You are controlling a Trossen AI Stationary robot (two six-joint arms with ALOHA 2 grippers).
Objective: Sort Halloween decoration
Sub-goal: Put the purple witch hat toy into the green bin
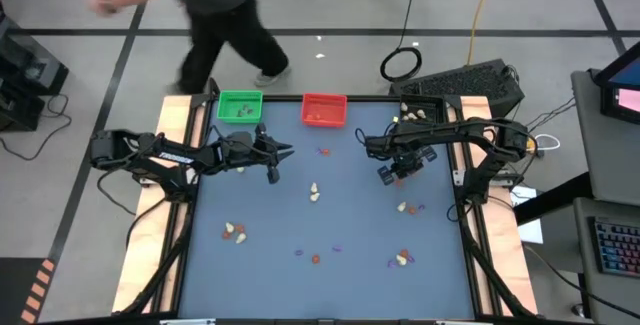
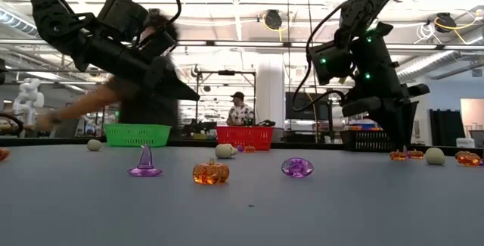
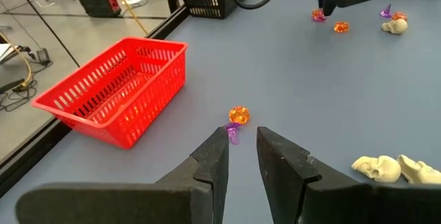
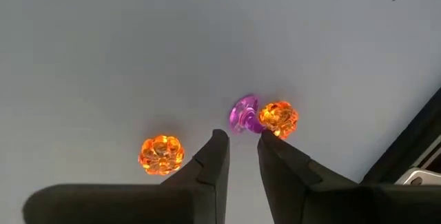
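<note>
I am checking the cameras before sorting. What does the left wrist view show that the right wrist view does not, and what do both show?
Only the left wrist view shows the red tray, a black tray beyond it, two skulls near the left gripper, and the right arm's gripper lowered near more trinkets across the table.

Only the right wrist view shows the right gripper close above a purple trinket touching one pumpkin, with a second pumpkin apart.

Both show slightly parted fingers, holding nothing, aimed at a purple and orange pair on the blue-grey table.
</note>
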